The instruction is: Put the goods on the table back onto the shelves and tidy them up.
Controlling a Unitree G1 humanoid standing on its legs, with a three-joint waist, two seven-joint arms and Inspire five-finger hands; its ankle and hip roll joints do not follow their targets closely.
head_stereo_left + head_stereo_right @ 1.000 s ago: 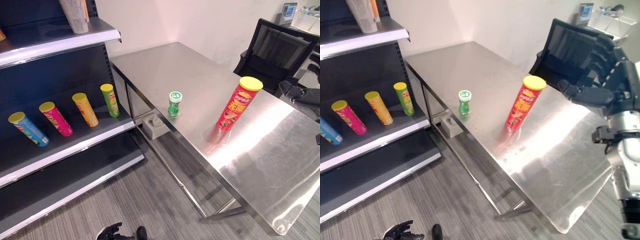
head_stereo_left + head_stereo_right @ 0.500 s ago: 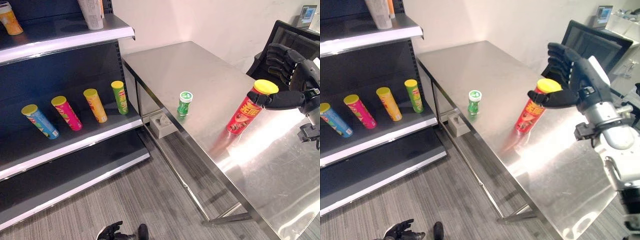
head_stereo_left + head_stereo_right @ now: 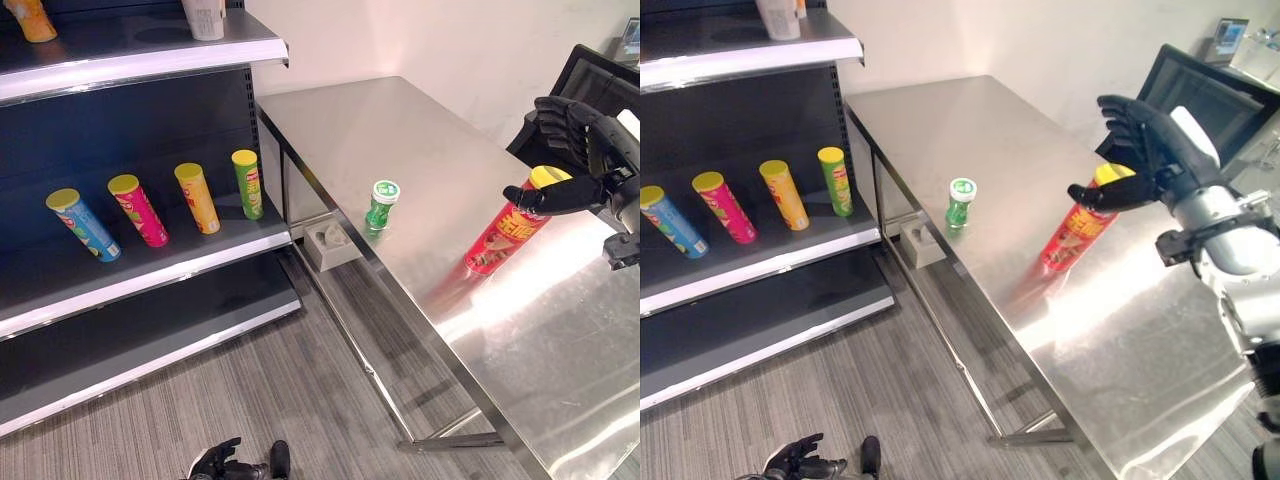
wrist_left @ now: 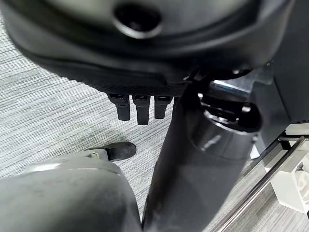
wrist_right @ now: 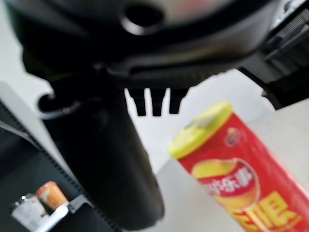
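Presently: red crisp can (image 3: pixel 1080 225) upright on steel table (image 3: pixel 960 130), yellow lid just beside right hand (image 3: pixel 1150 150), at its 7 o'clock; fingers spread, untouching. Left hand (image 3: pixel 795 462) relaxed, low.

A tall red crisp tube (image 3: pixel 505 233) with a yellow lid stands on the steel surface (image 3: pixel 400 140). A short green canister (image 3: pixel 380 205) with a white-and-green lid stands upright near the surface's edge.

A mock shop: dark retail shelving (image 3: pixel 140 280) stocked with chip cans (image 3: pixel 136 209), beside an office chair (image 3: pixel 1200 100).
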